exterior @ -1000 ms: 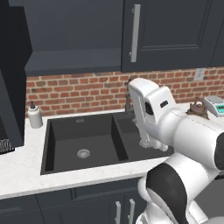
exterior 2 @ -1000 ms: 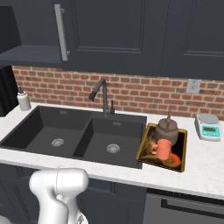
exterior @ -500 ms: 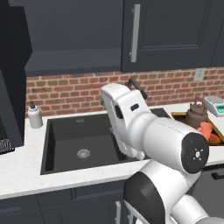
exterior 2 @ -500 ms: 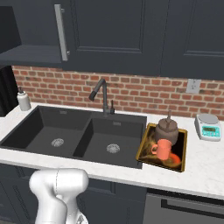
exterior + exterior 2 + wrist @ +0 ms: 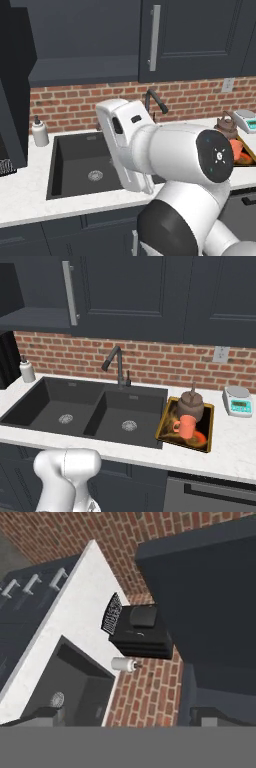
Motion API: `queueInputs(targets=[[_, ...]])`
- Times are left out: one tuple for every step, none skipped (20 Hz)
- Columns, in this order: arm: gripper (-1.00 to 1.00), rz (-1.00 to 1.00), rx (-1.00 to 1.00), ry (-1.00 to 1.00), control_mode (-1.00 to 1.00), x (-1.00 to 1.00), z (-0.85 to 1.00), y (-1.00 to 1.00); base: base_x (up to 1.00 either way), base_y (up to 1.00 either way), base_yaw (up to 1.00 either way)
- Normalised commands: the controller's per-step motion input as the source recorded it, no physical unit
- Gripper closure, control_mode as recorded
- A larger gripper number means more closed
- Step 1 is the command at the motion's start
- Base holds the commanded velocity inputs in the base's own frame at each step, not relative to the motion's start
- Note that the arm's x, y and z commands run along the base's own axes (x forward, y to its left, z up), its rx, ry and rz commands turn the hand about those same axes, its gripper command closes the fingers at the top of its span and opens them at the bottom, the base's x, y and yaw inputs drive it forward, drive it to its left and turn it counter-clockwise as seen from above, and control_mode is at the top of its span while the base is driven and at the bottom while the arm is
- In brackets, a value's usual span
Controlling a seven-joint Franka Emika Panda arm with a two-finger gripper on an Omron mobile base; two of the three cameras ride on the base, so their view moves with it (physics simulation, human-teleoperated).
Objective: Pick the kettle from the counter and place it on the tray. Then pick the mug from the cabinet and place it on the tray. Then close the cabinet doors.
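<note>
The wide dark charcoal wall cabinet (image 5: 30,301) has its left door (image 5: 17,75) open; closing it is what remains. On the white speckled surface (image 5: 235,441), the golden-brown tray (image 5: 209,428) already carries the brownish-grey kettle (image 5: 191,404) and orange mug (image 5: 186,427). The fingers (image 5: 125,719) stand spread wide, holding nothing.

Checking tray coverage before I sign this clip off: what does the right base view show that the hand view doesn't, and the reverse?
Right base view adds: the tray with the kettle and mug standing on it, the scale to its right, and the faucet.
Hand view adds: a black appliance with a grille on the counter near the soap bottle, and three cabinet handles below the counter edge.
Shared: soap bottle, sink, counter, brick wall.
</note>
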Motion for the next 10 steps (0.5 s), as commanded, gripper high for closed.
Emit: queueInputs(targets=[[-1.00, 0.03, 0.01, 0.12, -1.00, -0.31, 0.00, 0.52, 0.00, 0.00, 0.00], [-1.00, 0.01, 0.02, 0.10, -1.00, -0.34, 0.00, 0.52, 0.00, 0.00, 0.00], [-1.00, 0.00, 0.04, 0.06, -1.00, -0.37, 0.00, 0.52, 0.00, 0.00, 0.00], [-1.00, 0.00, 0.05, 0.00, -1.00, -0.42, 0.00, 0.50, 0.00, 0.00, 0.00], [-1.00, 0.00, 0.06, 0.00, -1.00, -0.42, 0.00, 0.48, 0.00, 0.00, 0.00], [-1.00, 0.00, 0.10, 0.00, -1.00, -0.40, 0.00, 0.44, 0.00, 0.00, 0.00], [-1.00, 0.00, 0.10, 0.00, -1.00, -0.38, 0.00, 0.45, 0.00, 0.00, 0.00], [-1.00, 0.00, 0.09, 0.00, -1.00, -0.38, 0.00, 0.51, 0.00, 0.00, 0.00], [-1.00, 0.00, 0.06, 0.00, -1.00, -0.36, 0.00, 0.56, 0.00, 0.00, 0.00], [-1.00, 0.00, 0.06, 0.00, -1.00, -0.35, 0.00, 0.57, 0.00, 0.00, 0.00]])
